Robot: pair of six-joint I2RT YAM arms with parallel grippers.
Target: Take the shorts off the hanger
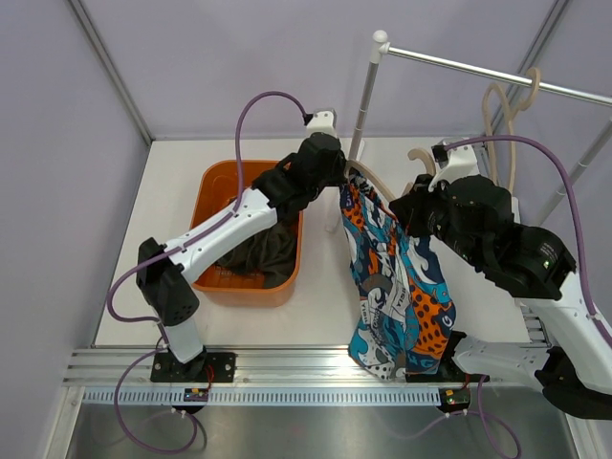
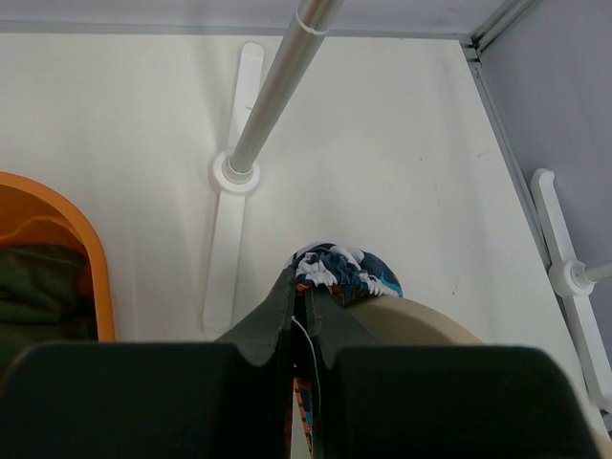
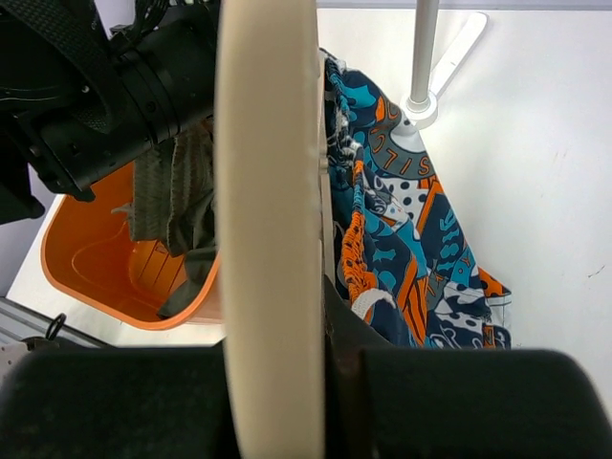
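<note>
Olive shorts [image 1: 260,251] in orange bin [image 1: 212,184] — printed shorts [image 1: 397,287] still on hanger [image 3: 271,191]: left gripper [image 2: 298,306] clamps the fabric, right gripper [image 1: 409,212] clamps the hanger.

The right gripper [image 3: 287,368], at 6 o'clock, is clamped on the cream hanger [image 3: 268,191], whose bar runs straight from 6 to 12 o'clock through mid-frame. The printed shorts [image 3: 411,249] hang against the bar's 3 o'clock side, bunched near the top and spreading toward 4 o'clock over the white table [image 3: 545,191]. The black left arm [image 3: 105,86] fills 10 o'clock. At 8 o'clock the orange bin [image 3: 86,268] holds the olive shorts [image 3: 182,201], partly hidden by the bar. The rack pole [image 3: 421,48] stands at 1 o'clock.
</note>
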